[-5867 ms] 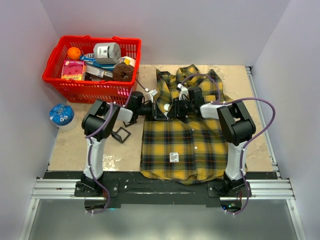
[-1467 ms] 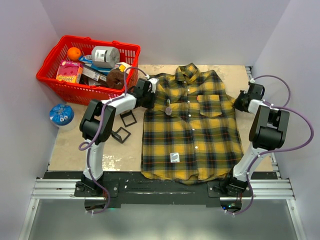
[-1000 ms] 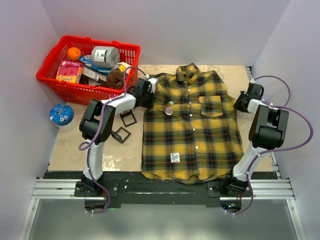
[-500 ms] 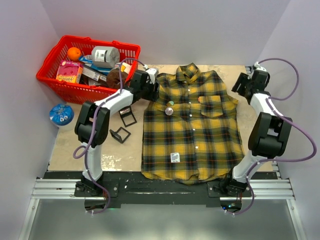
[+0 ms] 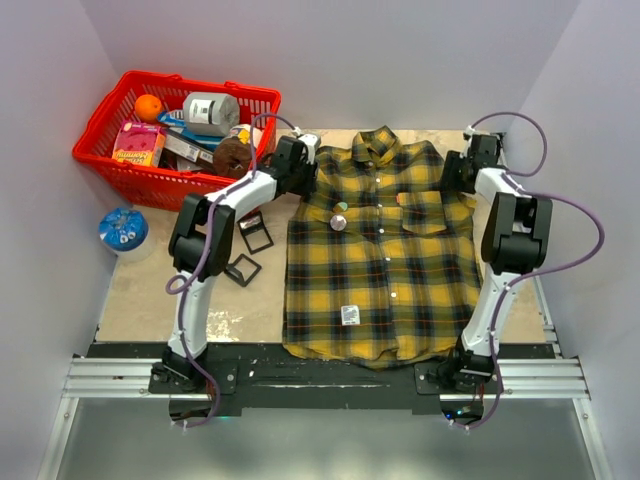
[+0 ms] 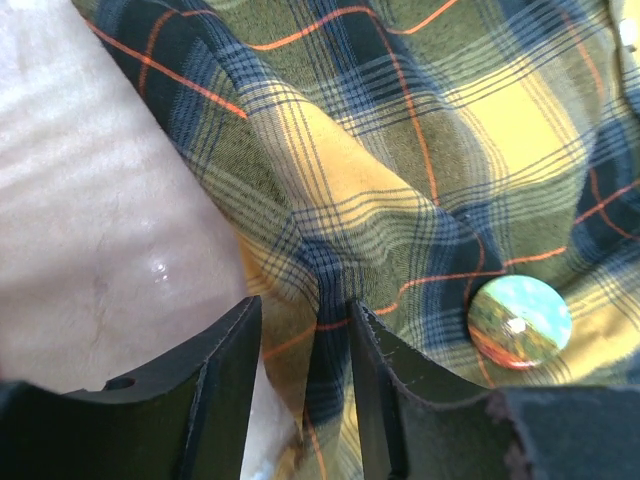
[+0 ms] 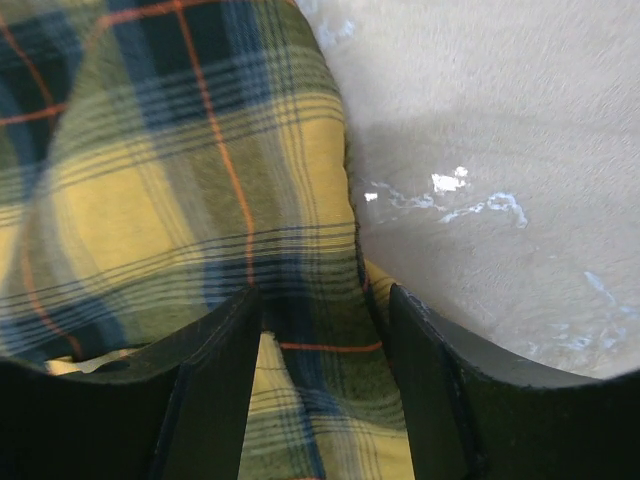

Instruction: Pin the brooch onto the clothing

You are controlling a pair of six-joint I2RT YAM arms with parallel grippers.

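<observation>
Right arm (image 5: 497, 215) swung in to the one shirt (image 5: 385, 270) (two brooches (image 5: 340, 221) on it); left jaws and right jaws apart.

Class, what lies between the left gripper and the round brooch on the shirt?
Only plaid cloth: the shirt spans from the left gripper to the brooch, with a raised fold running in between the jaws. The left wrist view shows this.
</observation>
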